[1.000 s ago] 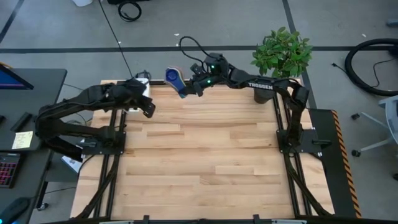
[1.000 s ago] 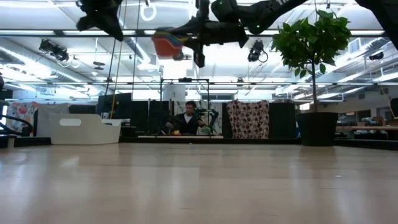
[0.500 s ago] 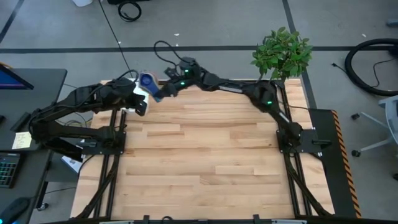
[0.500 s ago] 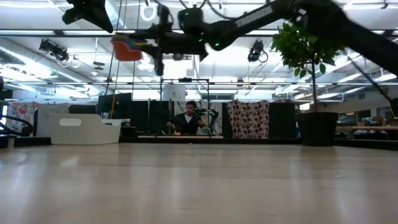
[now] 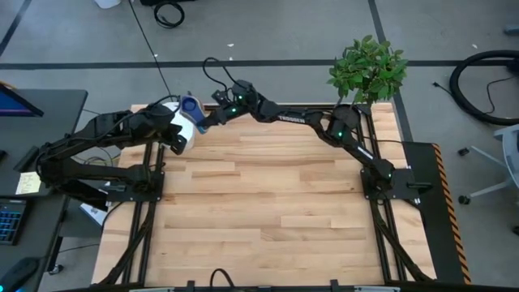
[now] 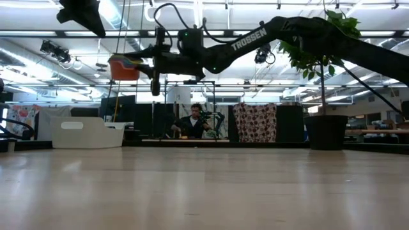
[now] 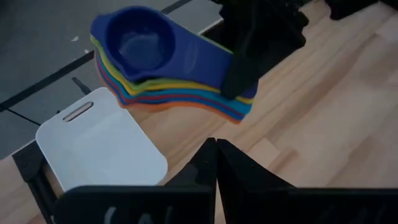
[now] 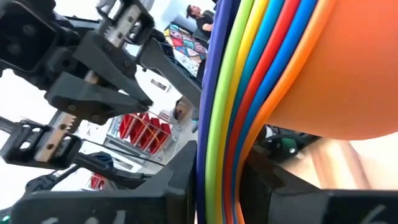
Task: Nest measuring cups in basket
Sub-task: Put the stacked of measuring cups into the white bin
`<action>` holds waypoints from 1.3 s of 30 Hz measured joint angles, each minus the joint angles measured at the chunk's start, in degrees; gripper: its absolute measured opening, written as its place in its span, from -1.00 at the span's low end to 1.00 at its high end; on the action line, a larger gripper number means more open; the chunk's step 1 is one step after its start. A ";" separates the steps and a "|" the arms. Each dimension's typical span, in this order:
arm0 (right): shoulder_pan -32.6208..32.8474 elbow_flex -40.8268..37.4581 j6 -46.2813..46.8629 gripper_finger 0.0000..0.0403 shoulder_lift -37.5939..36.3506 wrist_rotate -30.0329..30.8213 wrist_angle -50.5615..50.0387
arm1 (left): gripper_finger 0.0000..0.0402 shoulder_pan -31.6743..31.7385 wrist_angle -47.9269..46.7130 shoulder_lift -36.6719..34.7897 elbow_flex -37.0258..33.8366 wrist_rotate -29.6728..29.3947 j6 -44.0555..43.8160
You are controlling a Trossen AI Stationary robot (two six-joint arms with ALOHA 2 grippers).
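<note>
The measuring cups [image 7: 155,56] form one nested stack with the dark blue cup on top and the orange one at the bottom [image 6: 124,67]. My right gripper [image 5: 204,118] reaches in from the table's right and is shut on the stack, which hangs in the air just beyond the far right part of the white basket [image 7: 99,146]. The basket [image 6: 86,132] stands on the table's far left corner [image 5: 178,128]. My left gripper [image 7: 216,163] is shut and touches nothing. It hovers high over the basket's near side [image 5: 174,143]. My right gripper pinches the stacked flat handles [image 7: 211,62], one finger [image 7: 249,56] on the dark blue handle and the other beneath. The fingers [image 8: 180,174] come roughly level from the table's right, along the handles [image 8: 230,93]. The stack is lifted clear, bowls opening upward.
A potted plant [image 5: 366,69] stands at the table's far right corner, its dark pot [image 6: 326,134] on the tabletop. The wide wooden tabletop [image 5: 268,203] spreads toward the near edge. A person [image 6: 192,121] sits in the room beyond the table.
My right gripper has carried the nested stack toward the table's left, from near the far edge's middle to beside the basket, and lowered it a little. My left arm has drawn slightly toward the left.
</note>
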 joint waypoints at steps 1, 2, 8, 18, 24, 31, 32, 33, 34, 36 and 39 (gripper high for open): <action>-0.19 0.09 0.06 -0.57 0.00 0.06 0.30 | -0.96 0.00 0.03 0.02 0.00 0.01 -0.43; -0.23 0.17 -0.03 -0.57 -0.02 0.01 0.53 | -0.96 0.00 0.03 0.02 0.00 0.01 -0.44; -0.67 0.17 0.47 -0.57 -0.04 -1.44 1.54 | -0.96 0.02 -0.04 0.13 0.00 1.21 -0.39; -0.63 0.17 0.45 -0.57 -0.04 -3.24 3.97 | -0.85 0.04 0.13 0.67 0.00 1.76 -4.67; -0.41 0.17 0.39 -0.57 -0.04 -4.04 4.14 | -0.58 0.03 -0.09 2.22 0.00 -1.02 -3.97; -0.38 0.17 -0.94 -0.57 -0.04 -4.77 4.26 | -0.19 1.13 -0.26 3.96 0.00 -1.13 -4.26; -0.36 0.17 -0.94 -0.57 -0.04 -4.77 4.32 | -0.15 1.37 -0.30 4.13 0.00 -1.08 -4.26; -0.37 0.17 -0.96 -0.57 -0.04 -4.75 4.33 | -0.11 1.66 -0.26 4.24 0.00 -1.04 -4.49; -0.39 0.17 -1.03 -0.57 -0.04 -4.73 4.29 | -0.09 1.87 -0.27 4.26 0.00 -0.76 -5.48; -0.39 0.17 -1.07 -0.57 -0.04 -4.73 4.37 | -0.05 2.15 -0.30 4.24 0.00 0.20 -10.27; -0.54 0.17 -1.09 -0.57 -0.04 -4.75 5.29 | -0.05 2.97 -0.31 3.87 0.00 0.06 -17.19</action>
